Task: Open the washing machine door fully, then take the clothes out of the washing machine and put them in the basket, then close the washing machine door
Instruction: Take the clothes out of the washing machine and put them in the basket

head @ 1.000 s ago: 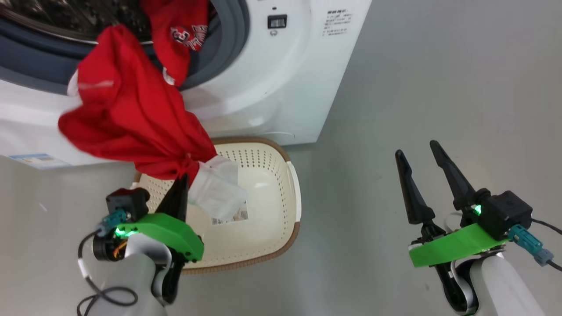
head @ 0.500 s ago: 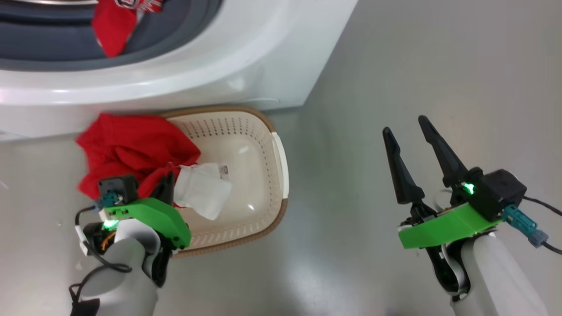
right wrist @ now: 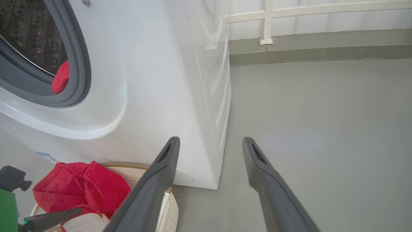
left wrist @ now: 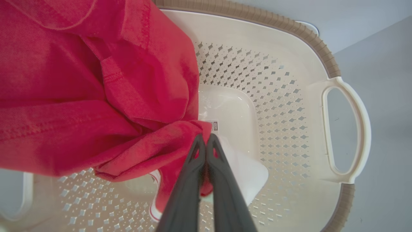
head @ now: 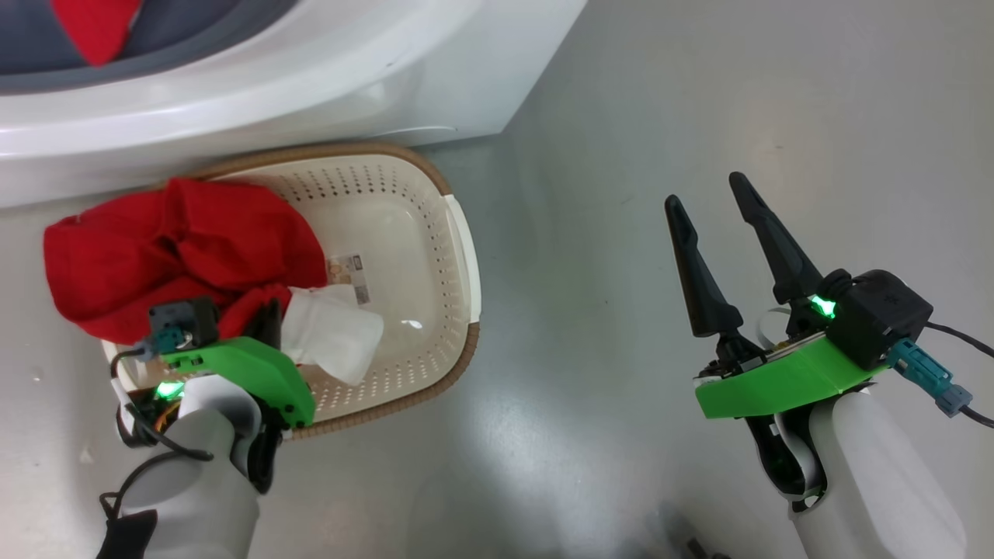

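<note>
The clothes [head: 178, 248] are a bright red garment with a white part, heaped over the left side of the basket [head: 435, 175] and spilling past its rim. My left gripper [head: 270, 310] is shut on a red fold just above the basket floor; in the left wrist view the gripper [left wrist: 205, 138] pinches the clothes [left wrist: 96, 96] inside the basket [left wrist: 341, 96]. More red cloth [head: 93, 27] lies in the washing machine [head: 311, 85] opening. My right gripper [head: 703, 190] hangs open and empty over the floor to the right. The washing machine door is out of view.
The basket stands on grey floor against the washing machine's [right wrist: 154, 80] front. Open floor [head: 699, 93] stretches to the right. A wall with a white rail [right wrist: 267, 19] runs behind it. Red cloth [right wrist: 61, 79] rests on the grey rubber ring.
The head camera has tilted down. My left gripper has lowered the red garment from in front of the drum opening into the basket. The right gripper has stayed open.
</note>
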Robot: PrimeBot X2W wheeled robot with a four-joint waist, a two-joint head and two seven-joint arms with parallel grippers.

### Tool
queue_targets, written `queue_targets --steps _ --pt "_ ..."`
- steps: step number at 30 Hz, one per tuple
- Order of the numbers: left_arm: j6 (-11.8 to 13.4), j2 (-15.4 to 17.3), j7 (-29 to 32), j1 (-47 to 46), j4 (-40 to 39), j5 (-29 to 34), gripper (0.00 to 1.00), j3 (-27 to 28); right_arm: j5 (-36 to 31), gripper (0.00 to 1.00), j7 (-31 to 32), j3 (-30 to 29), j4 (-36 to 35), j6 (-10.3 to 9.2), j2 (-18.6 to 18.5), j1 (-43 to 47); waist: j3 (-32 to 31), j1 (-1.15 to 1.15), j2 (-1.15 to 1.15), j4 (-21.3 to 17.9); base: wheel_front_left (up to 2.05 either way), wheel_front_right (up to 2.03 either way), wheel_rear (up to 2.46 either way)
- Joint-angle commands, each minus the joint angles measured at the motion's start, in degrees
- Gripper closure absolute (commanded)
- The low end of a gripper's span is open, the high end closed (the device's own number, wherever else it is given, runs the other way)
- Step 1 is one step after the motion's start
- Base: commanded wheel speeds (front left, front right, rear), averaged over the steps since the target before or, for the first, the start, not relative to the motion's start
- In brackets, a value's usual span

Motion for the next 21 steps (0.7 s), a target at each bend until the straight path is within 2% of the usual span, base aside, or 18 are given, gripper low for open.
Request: queue_targets --steps 1,4,5,6,7,8,21 --pt "0.4 2.0 -0.7 0.4 -0.2 -0.2 1.00 1.4 0.8 0.00 -0.4 1.4 -1.4 0.28 0.0 0.4 0.8 0.00 0.00 -0.6 0.00 0.00 0.00" --pt "0.8 2.2 -0.7 0.3 0.3 0.1 1.00 1.1 0.9 0.00 -0.4 1.5 -1.4 0.28 0.0 0.3 1.0 0.00 0.00 -0.7 0.00 0.00 0.00" --pt "0.8 2.2 -0.7 0.3 0.5 0.2 0.85 1.0 1.0 0.00 -0.4 1.6 -1.4 0.28 0.0 0.3 1.0 0.00 0.00 -0.7 0.00 0.00 0.00" --pt "0.8 2.2 -0.7 0.2 0.6 0.2 0.59 1.0 1.0 0.00 -0.4 1.6 -1.3 0.28 0.0 0.2 1.1 0.00 0.00 -0.7 0.00 0.00 0.00" --pt "0.8 2.1 -0.7 0.2 0.8 0.2 0.18 0.8 1.0 0.00 -0.4 1.6 -1.3 0.28 0.0 0.2 1.1 0.00 0.00 -0.7 0.00 0.00 0.00" --pt "0.8 2.1 -0.7 0.1 0.9 0.3 0.00 0.7 1.1 0.00 -0.4 1.6 -1.2 0.28 0.0 0.1 1.0 0.00 0.00 -0.7 0.00 0.00 0.00" --pt "0.5 1.7 -0.7 0.8 -0.5 0.7 0.00 -0.4 1.6 0.00 -0.4 0.7 0.1 0.28 0.0 0.4 -2.6 0.00 0.00 1.5 0.00 0.00 0.00"
